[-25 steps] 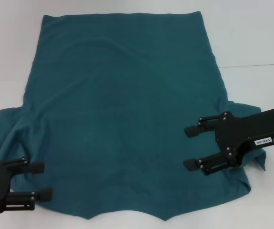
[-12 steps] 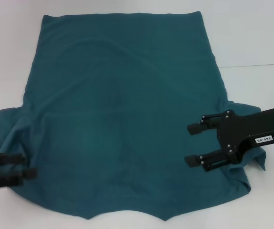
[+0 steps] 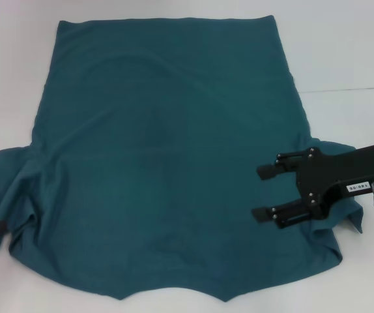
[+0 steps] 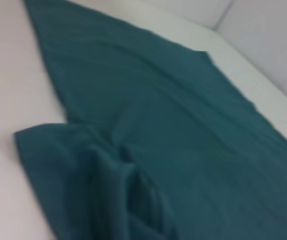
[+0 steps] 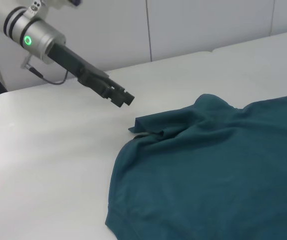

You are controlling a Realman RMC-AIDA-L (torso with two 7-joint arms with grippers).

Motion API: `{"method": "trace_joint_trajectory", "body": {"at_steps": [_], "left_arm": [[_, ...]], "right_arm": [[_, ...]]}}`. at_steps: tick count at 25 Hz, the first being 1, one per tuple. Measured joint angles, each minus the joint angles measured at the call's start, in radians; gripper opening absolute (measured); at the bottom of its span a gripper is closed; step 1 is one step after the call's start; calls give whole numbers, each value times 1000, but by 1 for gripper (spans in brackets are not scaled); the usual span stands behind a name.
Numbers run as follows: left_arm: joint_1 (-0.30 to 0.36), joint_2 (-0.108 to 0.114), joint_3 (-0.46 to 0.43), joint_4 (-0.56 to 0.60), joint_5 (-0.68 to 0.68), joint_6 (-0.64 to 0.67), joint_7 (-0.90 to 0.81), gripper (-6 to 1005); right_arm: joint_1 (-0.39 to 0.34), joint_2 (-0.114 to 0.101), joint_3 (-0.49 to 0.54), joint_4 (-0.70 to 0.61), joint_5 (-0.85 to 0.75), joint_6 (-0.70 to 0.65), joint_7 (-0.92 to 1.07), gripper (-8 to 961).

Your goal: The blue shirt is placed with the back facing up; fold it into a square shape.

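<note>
Your right gripper point(image 3: 262, 193) hovers open over the blue shirt point(image 3: 167, 163); your left gripper point(image 5: 125, 98), beside the sleeve, cannot be judged.

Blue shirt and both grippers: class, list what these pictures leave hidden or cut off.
- Left gripper: head view's edge cuts it off; whether open or shut is unclear.
- Blue shirt: front hidden, face down on the table.
- Its sleeve beneath the right gripper: partly covered, head view.

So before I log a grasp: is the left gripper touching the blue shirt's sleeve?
Apart. The right wrist view shows the left gripper above bare table, clear of the blue shirt.
</note>
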Motion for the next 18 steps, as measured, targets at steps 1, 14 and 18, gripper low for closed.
{"method": "trace_joint_trajectory", "body": {"at_steps": [1,14,18], "left_arm": [[3,-3,0,-1,1,-12,0,849],[6,-44,63,-6,49,-159,8,829],[6,-52,101,-11,50,-209,9,823]], "right_arm": [[1,0,0,0,0,0,0,892],[13,0,0,7,0,5,0,891],[13,0,0,8,0,5,0,891]]}}
